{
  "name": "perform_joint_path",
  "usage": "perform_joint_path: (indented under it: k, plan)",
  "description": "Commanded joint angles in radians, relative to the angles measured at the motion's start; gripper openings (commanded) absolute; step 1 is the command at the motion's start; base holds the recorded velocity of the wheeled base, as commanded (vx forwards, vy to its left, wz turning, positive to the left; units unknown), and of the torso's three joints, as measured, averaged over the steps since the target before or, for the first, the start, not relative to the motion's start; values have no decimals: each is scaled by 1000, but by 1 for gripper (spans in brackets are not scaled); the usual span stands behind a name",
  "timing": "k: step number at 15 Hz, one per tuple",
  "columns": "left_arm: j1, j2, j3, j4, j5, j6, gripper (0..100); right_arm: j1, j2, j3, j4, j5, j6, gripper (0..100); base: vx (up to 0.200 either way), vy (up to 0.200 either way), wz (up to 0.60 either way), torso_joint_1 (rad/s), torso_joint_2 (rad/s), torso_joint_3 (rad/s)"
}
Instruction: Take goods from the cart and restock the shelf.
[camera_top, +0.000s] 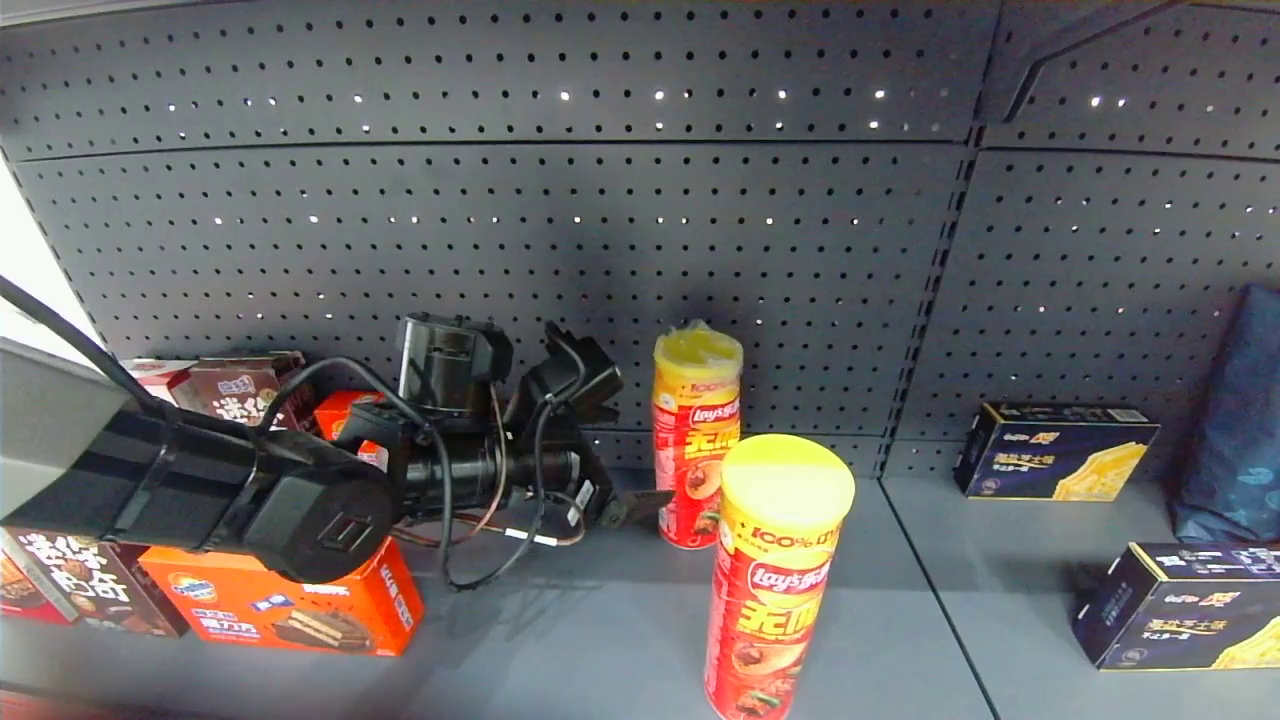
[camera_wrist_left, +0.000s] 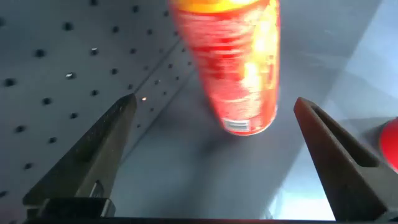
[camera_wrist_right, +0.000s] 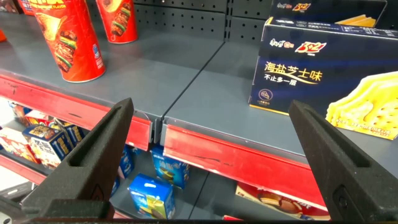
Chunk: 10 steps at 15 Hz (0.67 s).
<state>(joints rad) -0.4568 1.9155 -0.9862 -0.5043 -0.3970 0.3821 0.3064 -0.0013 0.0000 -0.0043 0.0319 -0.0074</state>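
The left fingers (camera_wrist_left: 99, 149) are spread wide, holding nothing, just left of the far red cylindrical crisp can with a yellow lid (camera_top: 697, 440), which stands upright on the grey metal shelf (camera_top: 600, 620). The right fingers (camera_wrist_right: 93, 155) gape empty before a dark blue carton (camera_wrist_right: 311, 68).

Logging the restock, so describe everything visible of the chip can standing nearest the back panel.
The rear chip can is a tall red tube with yellow print and a crinkled-looking yellow top. It stands upright on the grey shelf near the perforated back panel, behind the front can. The left gripper faces its lower part with fingers open to either side, not gripping it.
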Motion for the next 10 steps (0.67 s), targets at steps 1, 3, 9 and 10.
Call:
perform_joint_path:
  k: [1,3,9,10]
  plan:
    - [-23,16,-3,0,4,-3,100,0,1,0,0,0,0,100,0,0,0,0,0,0]
    - [-34,34,-6,0,23,-5,100,0,1,0,0,0,0,100,0,0,0,0,0,0]
    - [-34,59,-9,-8,112,-5,100,0,1,0,0,0,0,100,0,0,0,0,0,0]
    - [-34,60,-9,-8,119,-6,100,0,1,0,0,0,0,100,0,0,0,0,0,0]
